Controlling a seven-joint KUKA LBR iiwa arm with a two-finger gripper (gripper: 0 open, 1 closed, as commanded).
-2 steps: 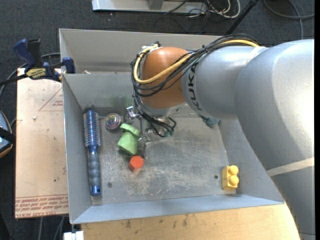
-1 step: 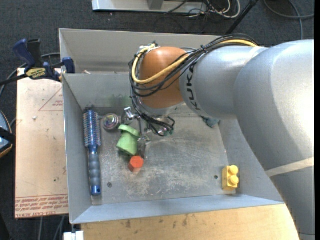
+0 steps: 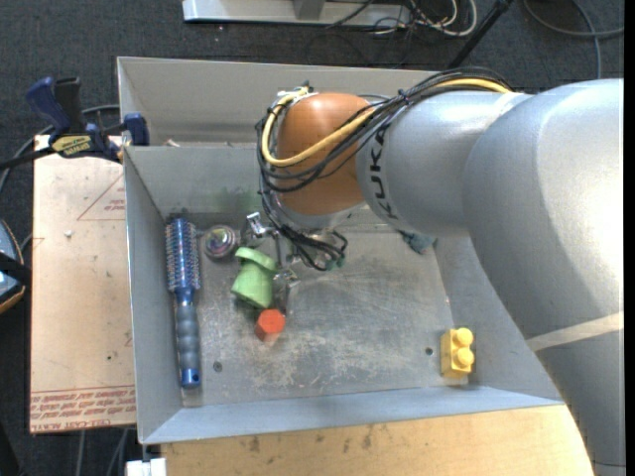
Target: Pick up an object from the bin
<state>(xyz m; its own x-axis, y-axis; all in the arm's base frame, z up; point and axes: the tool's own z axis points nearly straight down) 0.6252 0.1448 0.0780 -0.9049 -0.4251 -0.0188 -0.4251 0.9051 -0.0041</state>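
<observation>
My gripper point(image 3: 283, 266) hangs below the arm's orange cover, low over the left middle of the bin. Right against its left side lies a light green, cone-like plastic piece point(image 3: 252, 282), and whether the gripper holds it I cannot tell. A small orange-red block point(image 3: 269, 323) sits just below the green piece on the bin floor. A small round grey and purple thing point(image 3: 218, 241) lies to the gripper's upper left.
A long blue hairbrush point(image 3: 183, 300) lies along the bin's left wall. A yellow toy brick point(image 3: 457, 351) rests near the front right corner. The big grey arm covers the bin's right and back.
</observation>
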